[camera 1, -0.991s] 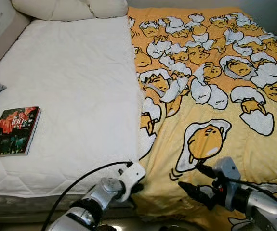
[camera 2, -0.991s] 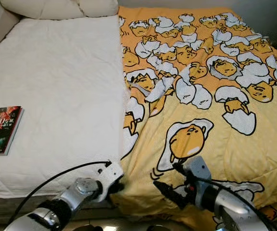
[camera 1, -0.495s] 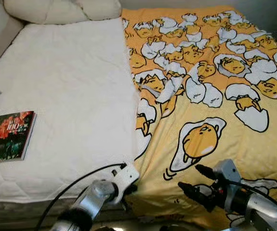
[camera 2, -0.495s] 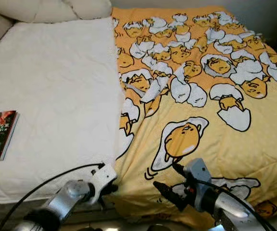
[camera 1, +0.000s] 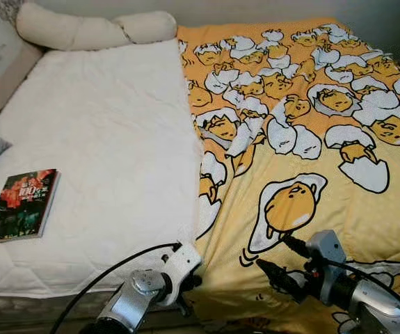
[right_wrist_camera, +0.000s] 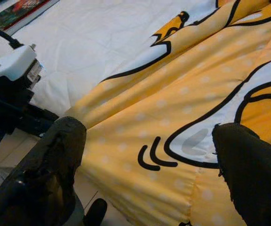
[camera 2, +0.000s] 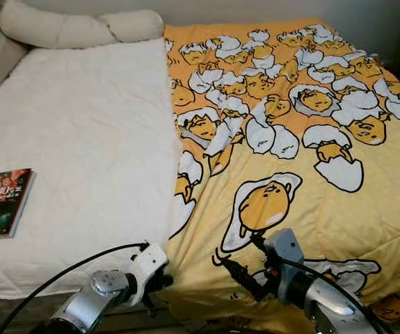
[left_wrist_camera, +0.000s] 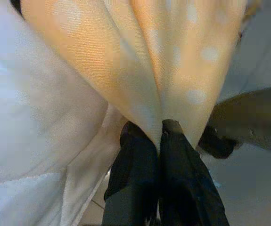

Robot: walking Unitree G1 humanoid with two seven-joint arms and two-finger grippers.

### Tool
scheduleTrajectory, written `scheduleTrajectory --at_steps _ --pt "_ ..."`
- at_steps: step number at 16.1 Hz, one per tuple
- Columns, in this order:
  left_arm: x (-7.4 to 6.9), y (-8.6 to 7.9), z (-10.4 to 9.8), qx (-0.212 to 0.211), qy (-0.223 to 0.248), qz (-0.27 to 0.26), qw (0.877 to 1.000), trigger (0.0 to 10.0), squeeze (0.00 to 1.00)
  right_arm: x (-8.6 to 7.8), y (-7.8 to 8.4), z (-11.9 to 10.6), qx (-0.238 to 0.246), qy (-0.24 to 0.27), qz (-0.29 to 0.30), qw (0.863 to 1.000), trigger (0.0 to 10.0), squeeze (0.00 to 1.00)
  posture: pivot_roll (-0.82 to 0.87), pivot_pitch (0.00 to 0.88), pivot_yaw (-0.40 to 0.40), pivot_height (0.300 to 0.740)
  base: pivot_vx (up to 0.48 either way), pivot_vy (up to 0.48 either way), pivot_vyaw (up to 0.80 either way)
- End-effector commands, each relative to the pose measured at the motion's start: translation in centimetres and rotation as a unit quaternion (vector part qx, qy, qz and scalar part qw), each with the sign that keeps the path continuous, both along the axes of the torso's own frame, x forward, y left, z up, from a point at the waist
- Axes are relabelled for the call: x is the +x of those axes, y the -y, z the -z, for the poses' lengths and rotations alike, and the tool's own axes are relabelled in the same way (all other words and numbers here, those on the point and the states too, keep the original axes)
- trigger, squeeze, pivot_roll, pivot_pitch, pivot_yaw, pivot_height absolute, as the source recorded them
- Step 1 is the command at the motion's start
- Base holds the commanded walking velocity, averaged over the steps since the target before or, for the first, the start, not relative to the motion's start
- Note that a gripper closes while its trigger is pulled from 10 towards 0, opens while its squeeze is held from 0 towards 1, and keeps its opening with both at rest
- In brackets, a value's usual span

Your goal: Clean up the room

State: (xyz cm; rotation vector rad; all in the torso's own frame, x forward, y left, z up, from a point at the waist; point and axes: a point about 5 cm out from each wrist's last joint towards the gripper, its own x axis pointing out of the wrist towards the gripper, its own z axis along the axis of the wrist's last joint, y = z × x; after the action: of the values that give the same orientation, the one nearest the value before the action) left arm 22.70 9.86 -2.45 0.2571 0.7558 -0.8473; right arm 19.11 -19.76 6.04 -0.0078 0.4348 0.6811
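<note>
Here, my left claw (left_wrist_camera: 160, 136) is pressed together on a fold of the yellow blanket (camera 1: 311, 132), pinching it right at the blanket's near corner where it hangs off the foot of the bed (camera 1: 81, 278). I hold the cloth at the corner because that gives me the most say over how the whole edge moves. The blanket covers only the right half of the bed, its inner edge running up the middle with the bare white mattress pad (camera 1: 109, 139) exposed on my left, so I judge the job is to draw that edge across.

My right claw (camera 1: 283, 259) is spread wide, its fingers apart just above the blanket's lower border beside the big egg print, and it grips nothing; it looks placed to take a second hold further along the same edge.

A book (camera 1: 20, 215) lies flat near the pad's left side, well apart from the blanket. Two pillows (camera 1: 92, 29) sit at the head.
</note>
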Motion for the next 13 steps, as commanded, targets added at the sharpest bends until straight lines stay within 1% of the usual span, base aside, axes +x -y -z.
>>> scheduleTrajectory --at_steps 1,2,4,6,7,8,9,10,11,12,13 --pt "0.9 -0.6 -0.9 -0.020 0.008 -0.035 0.999 10.0 1.00 0.4 0.1 -0.2 -0.004 0.011 0.009 1.000 10.0 0.00 -0.16 0.000 0.080 0.740 0.000 0.000 0.00" --pt "1.6 -0.5 -1.7 -0.050 0.007 -0.043 0.998 10.0 1.00 0.8 0.2 0.0 -0.011 0.017 0.017 1.000 10.0 0.00 -0.17 0.000 0.092 0.740 0.000 0.000 0.00" --pt "1.8 -0.5 -1.8 -0.059 0.002 -0.040 0.997 10.0 1.00 1.1 0.3 0.2 -0.010 0.015 0.028 0.999 10.0 0.00 -0.17 0.000 0.103 0.740 0.000 0.000 0.00" --pt "1.3 -0.9 -1.7 -0.054 -0.015 -0.032 0.998 10.0 1.00 2.1 0.4 0.4 -0.009 0.007 0.037 0.999 10.0 0.00 -0.16 0.000 0.089 0.740 0.000 0.000 0.00" --pt "1.2 -1.5 -1.5 -0.045 -0.021 -0.039 0.998 10.0 1.00 2.5 0.4 0.4 -0.005 0.008 0.042 0.999 10.0 0.00 -0.15 0.000 0.083 0.740 0.000 0.000 0.00" --pt "0.9 -2.4 -1.3 -0.033 -0.024 -0.048 0.998 10.0 1.00 2.8 0.2 0.6 -0.004 0.004 0.039 0.999 10.0 0.00 -0.14 0.000 0.073 0.740 0.000 0.000 0.00" --pt "0.9 -3.3 -1.4 -0.027 -0.008 -0.057 0.998 10.0 1.00 3.0 -0.1 0.8 0.000 0.003 0.038 0.999 10.0 0.00 -0.14 0.000 0.069 0.740 0.000 0.000 0.00" --pt "1.1 -3.7 -1.7 -0.027 0.010 -0.065 0.997 10.0 1.00 3.1 -0.2 0.9 0.000 0.003 0.040 0.999 10.0 0.00 -0.13 0.000 0.062 0.740 0.000 0.000 0.00" --pt "2.4 -4.7 -3.6 -0.064 0.073 -0.115 0.989 10.0 1.00 3.8 -0.5 0.9 -0.002 0.023 0.060 0.998 10.0 0.00 -0.12 0.000 0.052 0.740 0.000 0.000 0.00" --pt "3.3 -5.3 -4.6 -0.080 0.099 -0.151 0.980 10.0 1.00 4.2 -0.6 0.9 -0.002 0.028 0.065 0.997 10.0 0.00 -0.11 0.000 0.051 0.740 0.000 0.000 0.00" --pt "4.2 -5.9 -5.8 -0.095 0.127 -0.192 0.968 10.0 1.00 4.9 -0.5 1.2 -0.016 0.030 0.092 0.995 10.0 0.00 -0.10 0.000 0.048 0.740 0.000 0.000 0.00"
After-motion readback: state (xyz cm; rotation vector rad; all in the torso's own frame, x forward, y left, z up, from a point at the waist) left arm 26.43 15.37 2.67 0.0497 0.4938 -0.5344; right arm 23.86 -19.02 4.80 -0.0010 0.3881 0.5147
